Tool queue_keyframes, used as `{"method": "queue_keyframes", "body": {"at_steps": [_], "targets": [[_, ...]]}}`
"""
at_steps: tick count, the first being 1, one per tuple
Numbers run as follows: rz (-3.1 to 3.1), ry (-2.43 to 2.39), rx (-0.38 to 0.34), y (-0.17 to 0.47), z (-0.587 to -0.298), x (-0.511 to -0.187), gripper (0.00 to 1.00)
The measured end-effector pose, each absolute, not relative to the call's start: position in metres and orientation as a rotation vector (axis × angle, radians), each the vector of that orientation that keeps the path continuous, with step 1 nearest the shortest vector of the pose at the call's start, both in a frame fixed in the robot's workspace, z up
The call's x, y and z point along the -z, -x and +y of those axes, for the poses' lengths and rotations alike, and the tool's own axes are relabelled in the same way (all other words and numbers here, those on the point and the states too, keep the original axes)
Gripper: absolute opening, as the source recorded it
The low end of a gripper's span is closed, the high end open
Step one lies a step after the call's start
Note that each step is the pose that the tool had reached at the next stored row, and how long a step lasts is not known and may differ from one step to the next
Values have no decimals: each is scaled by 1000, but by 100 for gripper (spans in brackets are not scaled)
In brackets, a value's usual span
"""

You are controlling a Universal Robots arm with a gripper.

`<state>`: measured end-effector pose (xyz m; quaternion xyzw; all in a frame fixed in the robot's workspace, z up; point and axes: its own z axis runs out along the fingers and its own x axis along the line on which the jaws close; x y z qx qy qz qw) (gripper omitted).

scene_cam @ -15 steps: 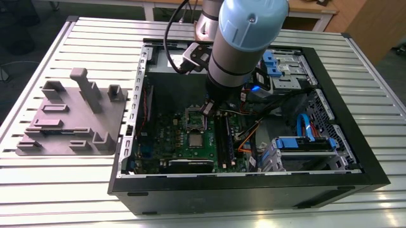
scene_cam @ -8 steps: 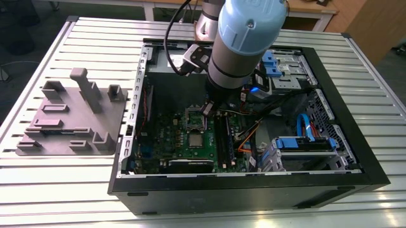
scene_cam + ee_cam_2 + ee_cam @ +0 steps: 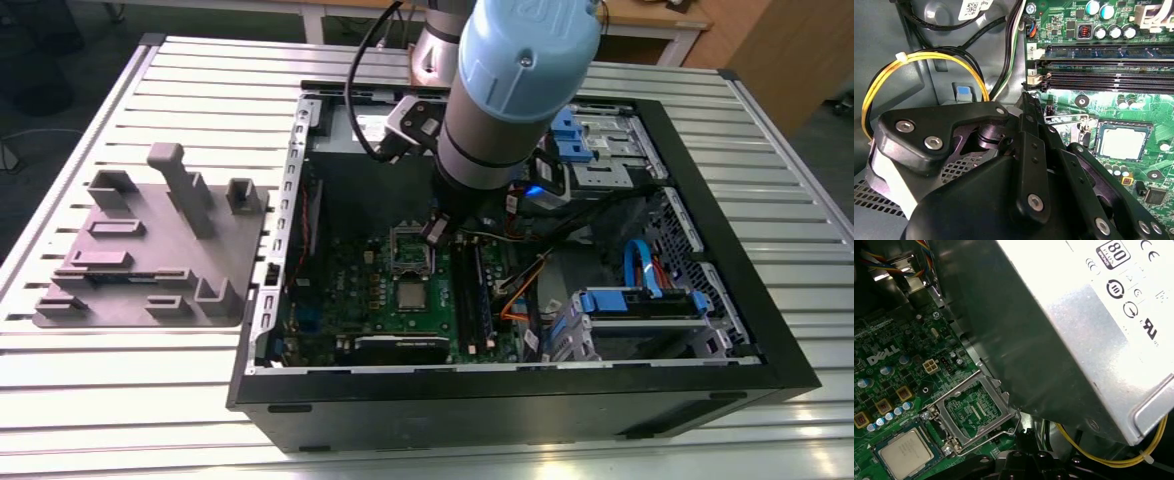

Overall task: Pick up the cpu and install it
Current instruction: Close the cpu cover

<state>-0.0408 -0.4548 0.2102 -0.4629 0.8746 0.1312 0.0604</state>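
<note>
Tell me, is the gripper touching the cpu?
Apart. In the second wrist view, a stretch of green board lies between the gripper and the cpu.

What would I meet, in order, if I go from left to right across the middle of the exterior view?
Grey fixture tray → cpu → orange cables → blue drive bracket.
</note>
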Motion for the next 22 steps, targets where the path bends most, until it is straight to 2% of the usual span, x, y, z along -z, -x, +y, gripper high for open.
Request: {"method": "queue_keyframes", "body": {"at_steps": [22], "targets": [[2642,1398,-408,42,-447,-200,10]]}}
